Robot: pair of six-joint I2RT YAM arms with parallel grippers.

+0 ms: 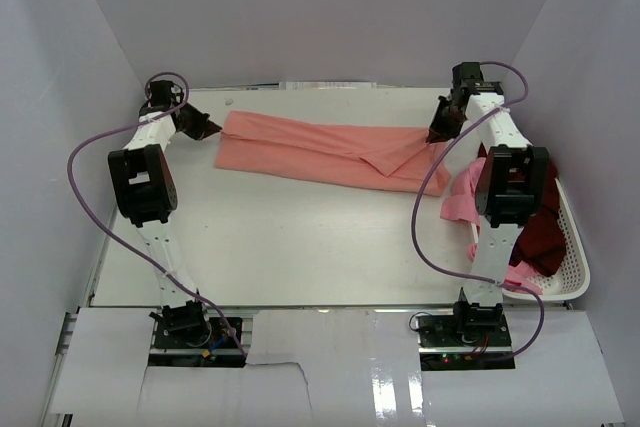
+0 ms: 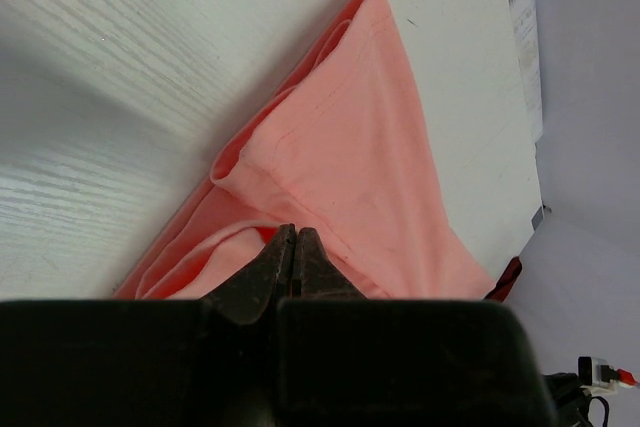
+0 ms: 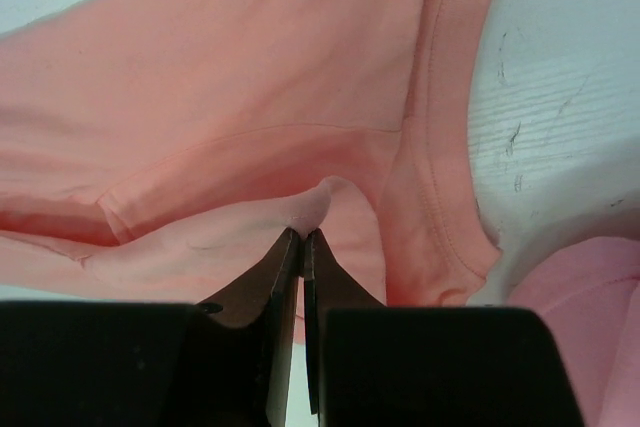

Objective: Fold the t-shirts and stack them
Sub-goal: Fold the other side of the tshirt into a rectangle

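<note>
The salmon-pink t-shirt (image 1: pixel 330 152) is lying as a long folded band across the desk (image 1: pixel 300 247) toward twelve o'clock. The left jaws are pinching its nine o'clock end and the right jaws its three o'clock end, probably to keep it taut for the next fold. The other t-shirts (image 1: pixel 540 237) are lying heaped in the basket (image 1: pixel 579 247) at three o'clock.

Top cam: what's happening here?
Both arms are working the salmon-pink t-shirt, laid out in a long folded strip across the far side of the table. The left gripper pinches its left end, the right gripper its right end. A lighter pink t-shirt and a maroon t-shirt wait in the white basket.
</note>
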